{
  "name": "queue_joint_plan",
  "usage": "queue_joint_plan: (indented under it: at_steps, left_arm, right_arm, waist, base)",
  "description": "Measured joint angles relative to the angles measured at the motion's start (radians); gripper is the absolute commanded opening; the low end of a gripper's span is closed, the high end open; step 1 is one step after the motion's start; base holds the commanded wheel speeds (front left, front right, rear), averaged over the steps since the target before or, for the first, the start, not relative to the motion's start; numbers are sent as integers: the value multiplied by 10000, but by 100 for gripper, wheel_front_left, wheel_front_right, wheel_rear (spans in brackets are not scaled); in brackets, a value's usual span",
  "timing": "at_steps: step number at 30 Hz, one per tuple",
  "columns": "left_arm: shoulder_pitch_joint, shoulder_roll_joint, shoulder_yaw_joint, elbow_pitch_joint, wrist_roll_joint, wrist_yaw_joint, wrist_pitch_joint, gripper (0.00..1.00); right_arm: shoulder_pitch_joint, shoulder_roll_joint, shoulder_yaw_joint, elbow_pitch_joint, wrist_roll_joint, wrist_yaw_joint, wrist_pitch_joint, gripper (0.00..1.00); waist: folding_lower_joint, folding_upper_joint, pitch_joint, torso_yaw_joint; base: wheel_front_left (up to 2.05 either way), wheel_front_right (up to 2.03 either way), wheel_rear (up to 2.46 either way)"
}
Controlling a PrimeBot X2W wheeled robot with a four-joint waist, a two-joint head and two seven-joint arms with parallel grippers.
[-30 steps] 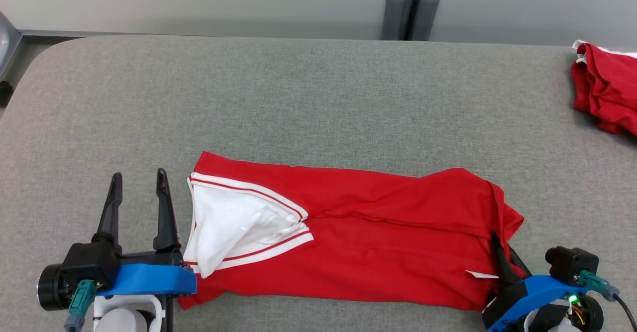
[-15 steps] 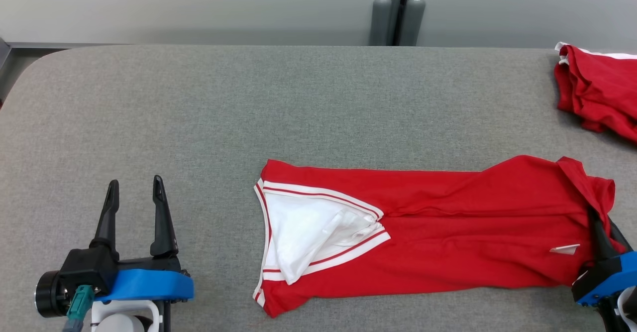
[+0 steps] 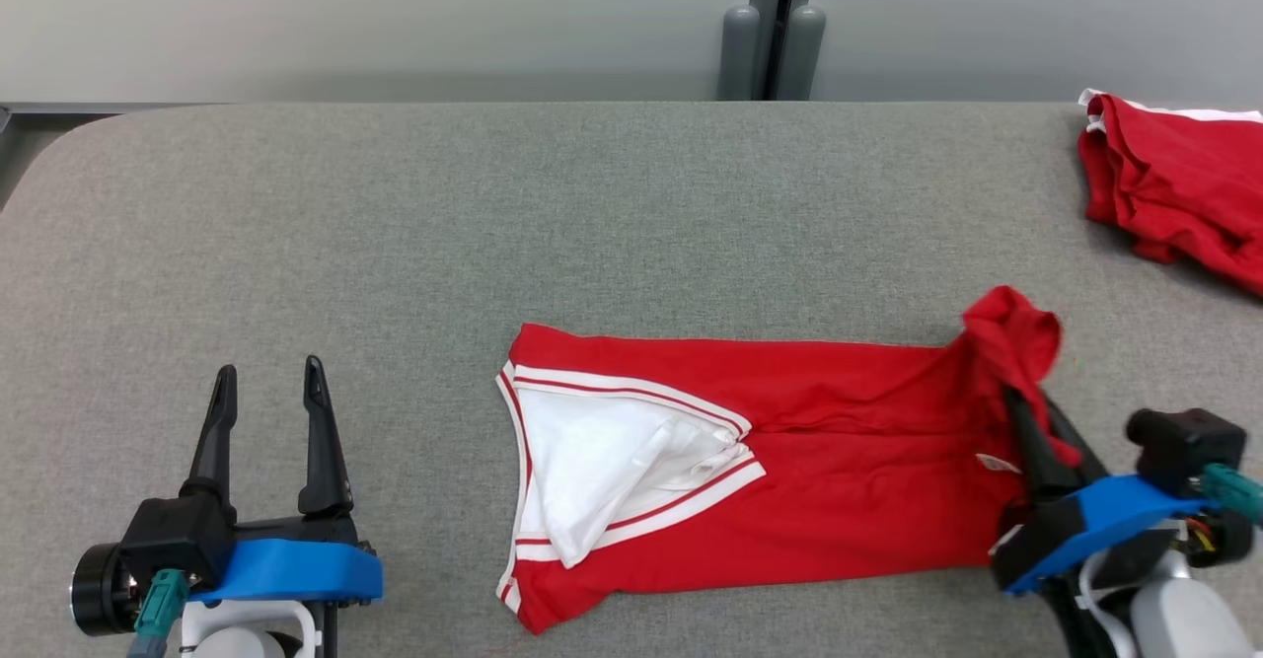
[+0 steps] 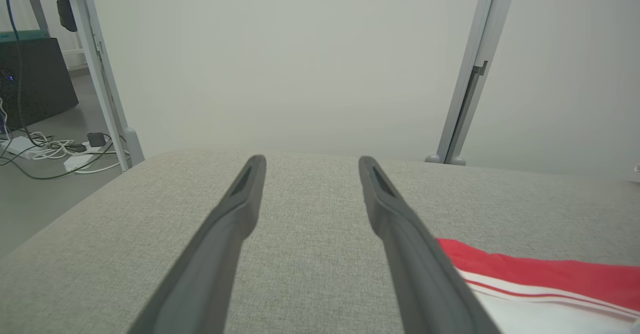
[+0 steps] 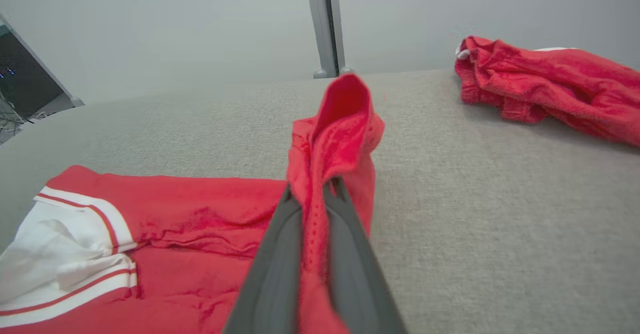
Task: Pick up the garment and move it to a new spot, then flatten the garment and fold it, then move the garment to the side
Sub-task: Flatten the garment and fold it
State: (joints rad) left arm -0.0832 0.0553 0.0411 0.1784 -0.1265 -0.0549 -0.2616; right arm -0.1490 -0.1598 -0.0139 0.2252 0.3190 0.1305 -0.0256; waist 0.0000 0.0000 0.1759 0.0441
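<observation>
Two red pieces of clothing lie on one gray, cloth-covered table (image 3: 395, 244), which runs across the whole head view. The garment (image 3: 839, 461) stretches in a long folded band over the table's near half, from about the table's middle to its near right part. It is flat against the surface for most of its length. Its right end is lifted off the table into a small upright peak. A crumpled red heap (image 3: 1174, 184) with a bit of white edging sits at the table's far right corner, well apart from the garment. Behind the table's far edge a gray post (image 3: 773, 36) stands against a pale wall. At the garment's left end, nearer the table's middle, a white panel (image 3: 612, 461) with red-and-white striped trim faces up. The left gripper (image 3: 270, 369) is over the table's near left part, its two dark fingers spread apart with nothing between them. Bare table lies between it and the garment. The right gripper (image 3: 1031, 411) is at the table's near right part, its fingers pressed together on the raised end of the garment. Red cloth is pinched between them and bulges above the tips. A small white label (image 3: 997, 463) shows on the garment just beside those fingers.
</observation>
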Motion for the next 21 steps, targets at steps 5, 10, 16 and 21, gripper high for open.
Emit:
queue_joint_plan:
  at_steps: [5,10,16,21]
  left_arm:
    - [-1,-17,50,48,35,-71,0,100]
    - [-3,-31,38,100,35,-77,0,100]
    - [-36,-35,-84,144,27,-77,0,100]
    - [-182,-35,-268,155,-113,-31,0,100]
  right_arm:
    - [-175,349,932,-468,-12,0,173,0]
    - [-499,692,1891,-493,73,0,242,0]
    - [-1081,974,3168,-142,224,0,138,0]
    - [-1661,1060,3952,268,405,0,-29,0]
  waist:
    - [0,0,5,96]
    - [0,0,-25,254]
    - [0,0,13,478]
    - [1,0,136,675]
  base:
    - [0,0,0]
    - [0,0,0]
    - [0,0,0]
    - [0,0,0]
